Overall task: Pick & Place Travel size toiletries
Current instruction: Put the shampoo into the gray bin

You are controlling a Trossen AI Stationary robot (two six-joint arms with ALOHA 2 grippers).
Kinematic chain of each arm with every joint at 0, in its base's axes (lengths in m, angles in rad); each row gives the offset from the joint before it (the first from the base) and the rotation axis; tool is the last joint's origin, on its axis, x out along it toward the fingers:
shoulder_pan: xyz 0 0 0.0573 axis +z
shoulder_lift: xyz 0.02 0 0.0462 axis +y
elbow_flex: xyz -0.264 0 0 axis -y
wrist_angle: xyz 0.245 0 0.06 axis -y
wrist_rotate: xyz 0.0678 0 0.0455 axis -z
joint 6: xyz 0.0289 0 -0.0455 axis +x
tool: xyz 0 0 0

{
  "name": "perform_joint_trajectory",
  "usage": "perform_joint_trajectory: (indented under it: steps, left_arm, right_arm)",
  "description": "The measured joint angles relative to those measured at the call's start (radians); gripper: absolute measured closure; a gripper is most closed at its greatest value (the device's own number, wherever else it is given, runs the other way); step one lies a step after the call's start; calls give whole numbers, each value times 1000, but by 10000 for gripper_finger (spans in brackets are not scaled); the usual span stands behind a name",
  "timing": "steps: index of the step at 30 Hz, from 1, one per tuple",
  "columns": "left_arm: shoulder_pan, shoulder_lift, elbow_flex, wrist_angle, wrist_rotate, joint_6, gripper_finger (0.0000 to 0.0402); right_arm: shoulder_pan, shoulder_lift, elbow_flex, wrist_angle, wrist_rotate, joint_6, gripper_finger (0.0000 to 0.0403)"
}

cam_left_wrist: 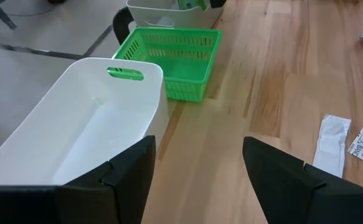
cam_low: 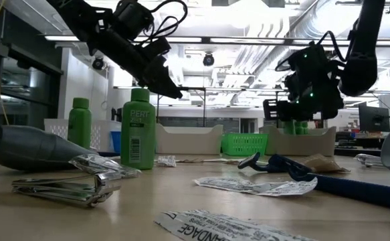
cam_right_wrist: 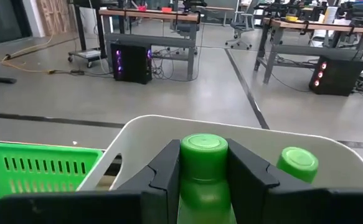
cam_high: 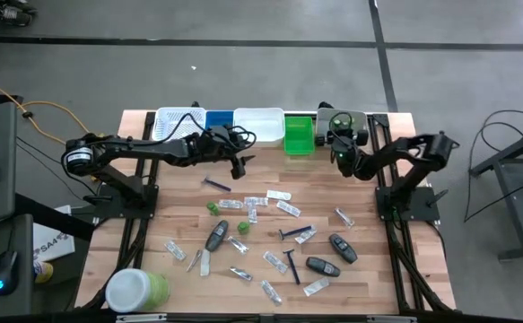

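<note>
small green bottle (cam_right_wrist: 203, 171) (round cap) clamped in right jaws, left jaws wide, empty

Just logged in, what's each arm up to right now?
The right gripper is shut on a small green bottle, holding it over the white bin at the table's back right, where another green bottle already sits. The left gripper is open and empty, near the large white tray and green basket. Many toiletries lie on the table.
</note>
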Motion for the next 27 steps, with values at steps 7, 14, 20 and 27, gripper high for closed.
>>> perform_joint_trajectory:
  steps: [7, 14, 20, 27]
  left_arm:
    - [0, 0, 0, -3, 0, 0, 160]
    - [0, 0, 0, -2, 3, 0, 160]
    - [0, 0, 0, -3, 3, 0, 160]
    - [0, 0, 0, -2, 3, -3, 160]
  right_arm:
    - [-2, 43, 0, 13, 45, 23, 313]
    - [-3, 44, 0, 9, 75, 26, 291]
    - [-3, 44, 0, 0, 37, 26, 277]
    - [-1, 44, 0, -1, 13, 26, 283]
